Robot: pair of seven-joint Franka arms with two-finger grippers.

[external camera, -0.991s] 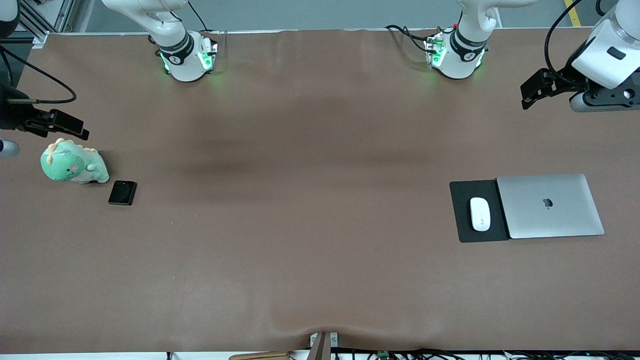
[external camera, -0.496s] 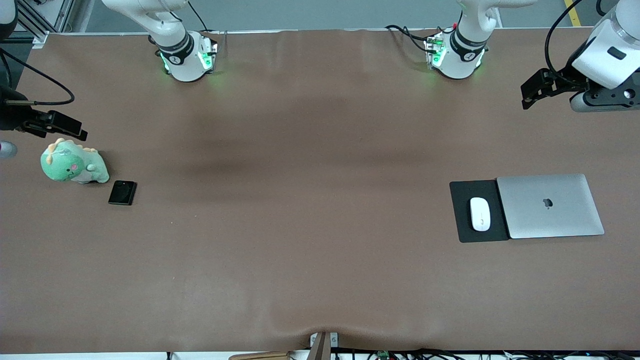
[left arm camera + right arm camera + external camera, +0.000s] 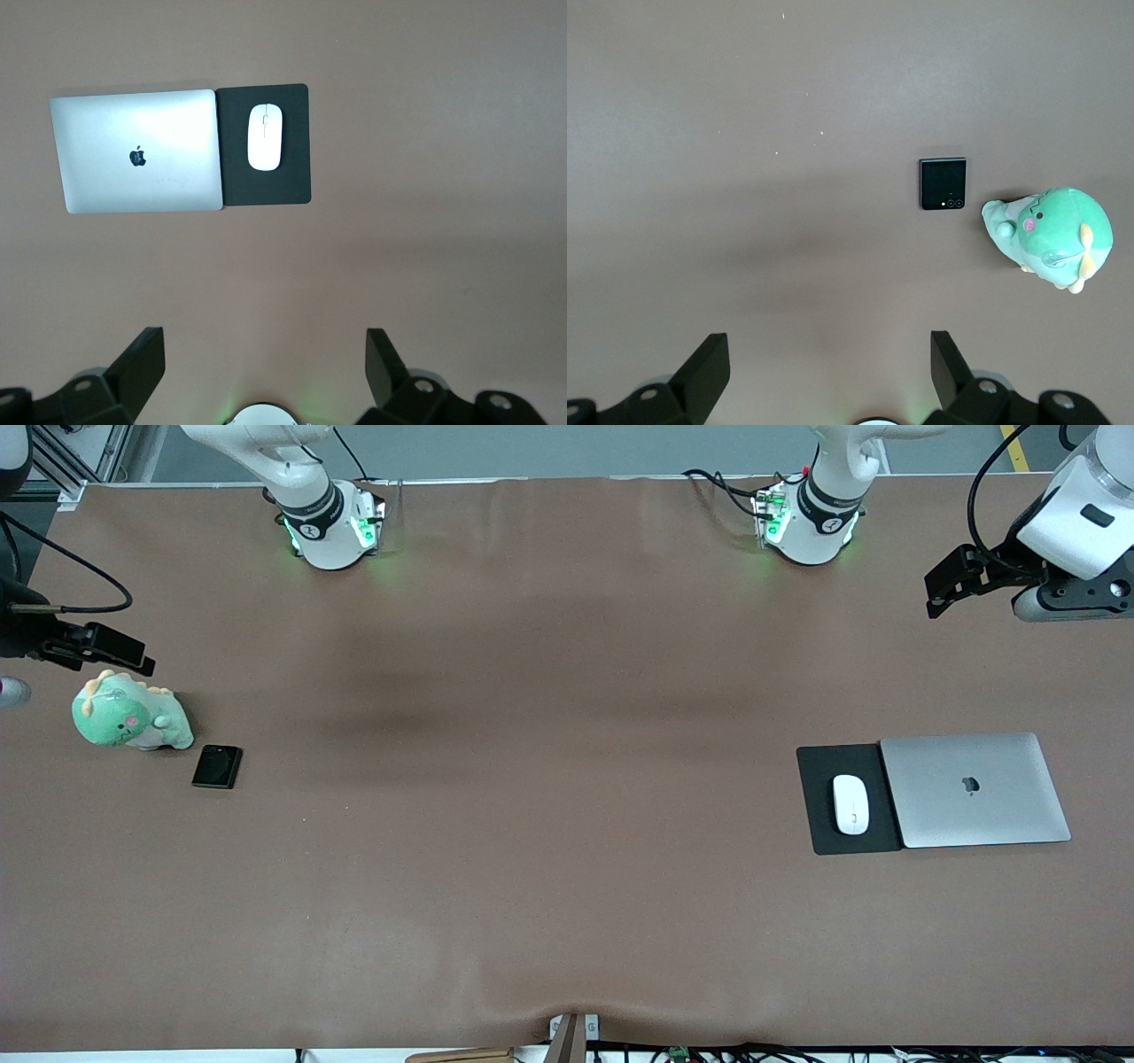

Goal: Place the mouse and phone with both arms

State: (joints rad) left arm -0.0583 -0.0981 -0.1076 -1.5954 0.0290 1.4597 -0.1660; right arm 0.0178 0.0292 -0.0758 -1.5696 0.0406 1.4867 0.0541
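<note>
The mouse (image 3: 850, 804) is seen lying on a black pad (image 3: 822, 837) just beside a closed laptop (image 3: 974, 790), toward the left arm's end of the surface (image 3: 567, 779). The phone (image 3: 217, 766) lies flat on the surface beside a green plush toy (image 3: 128, 713) at the right arm's end. The left gripper (image 3: 266, 363) is held wide apart over bare surface — nothing is gripped. The right gripper (image 3: 830, 365) is spread wide too, and its arm is mostly cut off by the front view's edge.
</note>
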